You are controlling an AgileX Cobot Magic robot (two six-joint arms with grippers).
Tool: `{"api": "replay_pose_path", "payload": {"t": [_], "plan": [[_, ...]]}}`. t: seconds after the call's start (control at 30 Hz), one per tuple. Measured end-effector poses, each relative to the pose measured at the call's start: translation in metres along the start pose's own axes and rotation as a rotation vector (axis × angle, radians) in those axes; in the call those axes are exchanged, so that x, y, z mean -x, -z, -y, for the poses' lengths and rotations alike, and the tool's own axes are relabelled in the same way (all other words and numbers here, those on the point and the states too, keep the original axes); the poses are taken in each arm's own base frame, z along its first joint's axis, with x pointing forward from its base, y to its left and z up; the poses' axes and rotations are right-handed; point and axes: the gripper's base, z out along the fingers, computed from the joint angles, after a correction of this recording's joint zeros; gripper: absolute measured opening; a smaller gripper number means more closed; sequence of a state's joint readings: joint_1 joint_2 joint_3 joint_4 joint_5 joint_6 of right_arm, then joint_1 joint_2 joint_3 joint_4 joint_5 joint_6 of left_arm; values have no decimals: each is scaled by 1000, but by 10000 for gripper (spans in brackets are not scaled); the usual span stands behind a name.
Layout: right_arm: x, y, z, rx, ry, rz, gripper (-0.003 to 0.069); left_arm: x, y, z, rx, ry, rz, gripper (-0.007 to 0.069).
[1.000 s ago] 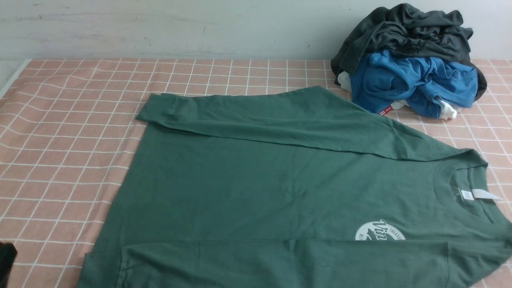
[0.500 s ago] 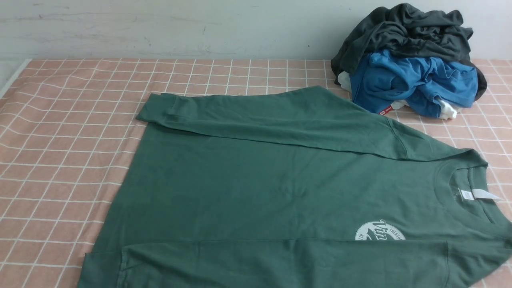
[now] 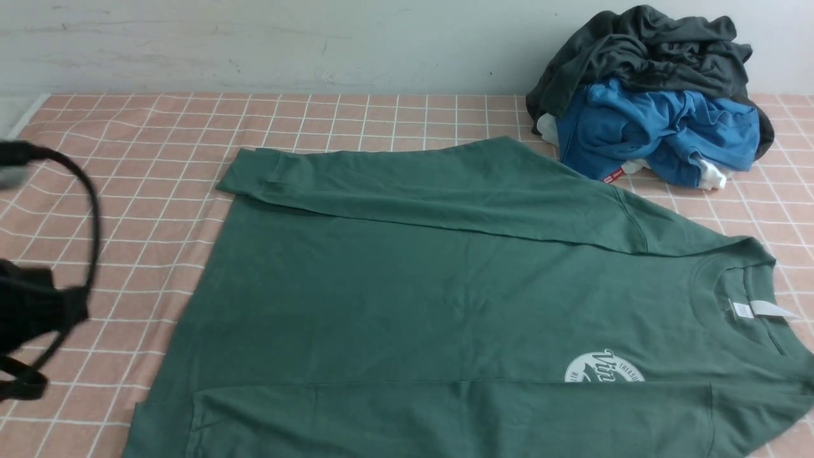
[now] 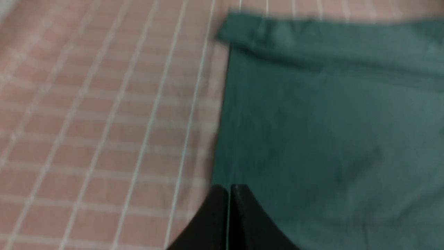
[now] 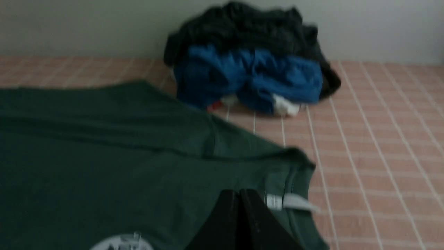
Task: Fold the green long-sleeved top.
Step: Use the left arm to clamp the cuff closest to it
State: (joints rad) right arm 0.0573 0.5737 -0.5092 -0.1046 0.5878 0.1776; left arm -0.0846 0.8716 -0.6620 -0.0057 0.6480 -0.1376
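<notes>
Front view: the green top [image 3: 407, 286] lies flat on the checked surface [image 3: 114, 159], with bare squares left of its hem [image 3: 191, 299] and a clothes pile [image 3: 648, 95] at the far right; the left arm [image 3: 32, 312], unseen half a second ago, now shows at the left edge. Left wrist view: the left claw [image 4: 229, 190], pressed together, hangs over the hem edge. Right wrist view: the right claw [image 5: 238, 192], pressed together, hangs over the collar [image 5: 295, 163].

**Pink checked table: 1 top, 1 heap**

A pink tablecloth [image 3: 127, 159] with a white grid covers the table. The green long-sleeved top [image 3: 413, 286] lies flat from the middle to the near edge, its collar toward the right edge. A crumpled heap of clothes [image 3: 648, 121], dark grey over blue and white, sits in the far right corner.
</notes>
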Motion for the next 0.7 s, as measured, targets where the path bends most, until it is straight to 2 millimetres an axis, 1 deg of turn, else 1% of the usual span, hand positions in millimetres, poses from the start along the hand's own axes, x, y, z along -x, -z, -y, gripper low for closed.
{"api": "replay_pose_path", "payload": {"t": [0.03, 0.07, 0.1, 0.2, 0.23, 0.27, 0.33, 0.4, 0.47, 0.5, 0.57, 0.6, 0.63, 0.7], "plan": [[-2, -2, -1, 4, -2, -25, -14, 0, -3, 0, -2, 5, -11, 4], [-12, -15, -2, 13, 1, -178, -14, -7, -22, 2, -17, -24, -166, 24], [-19, -23, -6, 44, 13, -280, -14, -13, -35, 4, -37, -50, -267, 48], [-27, -40, -14, 133, 40, -410, -14, -21, -62, 8, -75, -59, -414, 127], [-27, -41, -15, 140, 41, -415, -14, -21, -64, 8, -77, -61, -421, 134], [-29, -47, -20, 187, 46, -436, -14, -23, -76, 8, -76, -56, -460, 190], [-28, -55, -25, 249, 55, -426, -14, -25, -92, 7, -64, -42, -488, 267], [-26, -60, -29, 288, 73, -405, -14, -26, -104, 6, -48, -26, -496, 323], [-25, -64, -32, 320, 69, -385, -14, -30, -115, 4, -32, -15, -522, 360], [-25, -64, -32, 322, 62, -384, -14, -31, -118, 4, -29, -13, -530, 363], [-24, -66, -35, 357, 58, -371, -14, -37, -131, 2, -6, 14, -571, 372], [-24, -66, -36, 360, 64, -369, -14, -37, -132, 2, -4, 18, -570, 372], [-23, -67, -37, 376, 63, -363, -14, -39, -139, 1, 14, 38, -579, 367], [-23, -67, -39, 391, 78, -359, -14, -41, -145, -1, 39, 56, -581, 358]]}}
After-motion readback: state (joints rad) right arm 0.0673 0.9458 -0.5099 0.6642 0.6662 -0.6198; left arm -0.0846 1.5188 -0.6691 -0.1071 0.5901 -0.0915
